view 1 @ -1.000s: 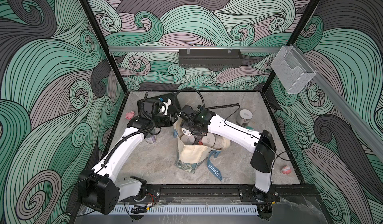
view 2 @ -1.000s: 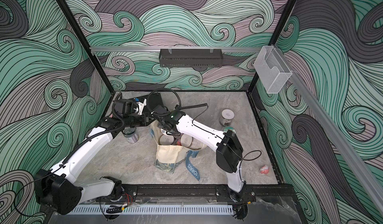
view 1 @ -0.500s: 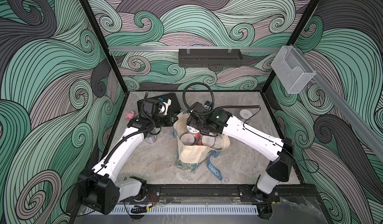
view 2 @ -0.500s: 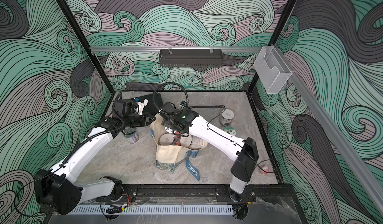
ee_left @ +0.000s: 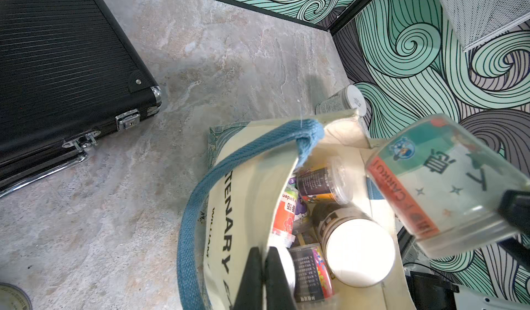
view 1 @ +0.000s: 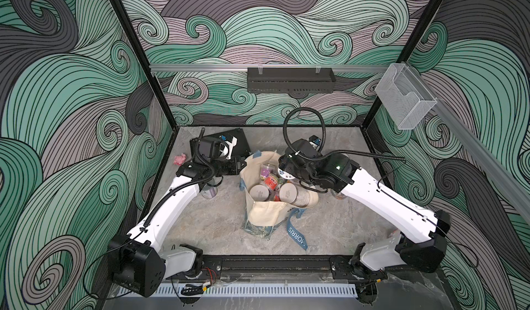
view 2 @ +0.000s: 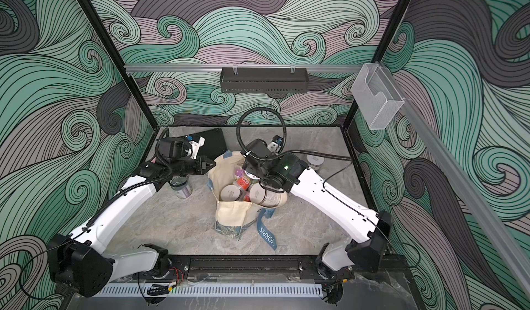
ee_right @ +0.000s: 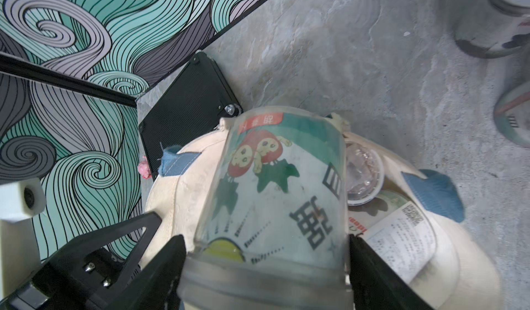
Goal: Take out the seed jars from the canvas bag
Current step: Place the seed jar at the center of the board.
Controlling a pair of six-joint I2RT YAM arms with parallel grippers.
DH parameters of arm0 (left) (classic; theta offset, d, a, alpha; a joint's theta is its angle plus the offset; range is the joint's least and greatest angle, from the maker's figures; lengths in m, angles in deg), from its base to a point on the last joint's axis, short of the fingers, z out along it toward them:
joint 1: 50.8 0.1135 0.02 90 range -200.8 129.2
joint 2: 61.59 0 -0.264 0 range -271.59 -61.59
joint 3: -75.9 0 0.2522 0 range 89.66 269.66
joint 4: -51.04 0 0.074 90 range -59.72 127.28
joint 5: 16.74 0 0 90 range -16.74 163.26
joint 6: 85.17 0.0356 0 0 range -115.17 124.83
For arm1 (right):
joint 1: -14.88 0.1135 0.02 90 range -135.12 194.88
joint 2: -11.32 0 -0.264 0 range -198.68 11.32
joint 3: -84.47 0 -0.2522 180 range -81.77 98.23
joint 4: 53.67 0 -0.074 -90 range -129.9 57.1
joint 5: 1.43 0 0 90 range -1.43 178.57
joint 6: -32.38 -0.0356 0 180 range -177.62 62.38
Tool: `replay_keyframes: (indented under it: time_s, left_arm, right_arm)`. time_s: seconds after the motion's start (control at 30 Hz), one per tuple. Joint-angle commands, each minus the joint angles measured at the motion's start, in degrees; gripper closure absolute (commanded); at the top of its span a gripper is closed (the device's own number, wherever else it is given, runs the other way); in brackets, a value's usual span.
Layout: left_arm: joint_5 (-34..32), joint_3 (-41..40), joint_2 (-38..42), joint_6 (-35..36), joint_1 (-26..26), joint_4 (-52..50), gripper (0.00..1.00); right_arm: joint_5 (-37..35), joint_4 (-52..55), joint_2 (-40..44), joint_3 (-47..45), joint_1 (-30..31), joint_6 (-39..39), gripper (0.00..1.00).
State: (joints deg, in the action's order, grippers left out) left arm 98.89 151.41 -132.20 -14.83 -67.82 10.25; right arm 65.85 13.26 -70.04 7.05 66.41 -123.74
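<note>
A: Right gripper (ee_right: 265, 254), status?
B: Clamped on a seed jar (ee_right: 275, 191): clear, strawberry cartoon label, one finger on each side near the lid end. The jar hangs tilted over the open mouth of the canvas bag (view 1: 266, 214).
A: Left gripper (ee_left: 263, 277)?
B: Fingers pressed together on the bag's rim, on the side away from the right gripper. In the left wrist view the rim runs straight into them.
A: Where are the other jars?
B: Mostly inside the bag, right below the right gripper. Two white-lidded jars (view 1: 259, 192) sit side by side, lids up. A red-label jar (view 1: 271, 181) lies behind them, nearer both grippers. A small clear-lidded jar (ee_left: 324, 179) lies on its side deeper in. More underneath, too jumbled to count.
A: Any already out?
B: Yes. A grey-label jar (view 2: 182, 186) stands on the surface (view 1: 218, 225) just beneath the left gripper's wrist, apart from the bag. A white-capped jar (view 2: 314, 161) stands beyond the right gripper, toward the back wall.
A: Clutter?
B: Black ribbed case (view 1: 245, 146) lies flat behind the left gripper, by the back corner. Pink toy (view 1: 180, 159) sits near the case, on the side away from the bag. One blue strap (view 1: 296, 234) trails on the surface from the bag, toward the arm bases, lettering partly readable.
</note>
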Motion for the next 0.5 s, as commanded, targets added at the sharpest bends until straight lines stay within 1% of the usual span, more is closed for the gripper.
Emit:
replay_keyframes:
  time_s: [0.0, 0.23, 0.47]
  left_arm:
    - [0.83, 1.09, 2.05, 0.76, -0.22, 3.57, 1.00]
    - [1.00, 1.09, 1.97, 0.67, -0.28, 3.71, 1.00]
    - [1.09, 1.09, 1.97, 0.54, -0.27, 3.71, 1.00]
  right_arm:
    - [-3.26, 0.14, 5.11, -3.17, -2.11, 0.87, 0.27]
    - [-2.77, 2.38, 17.05, -13.19, -9.88, 1.42, 0.28]
    - [-0.44, 8.87, 27.15, -21.12, -17.46, 1.44, 0.28]
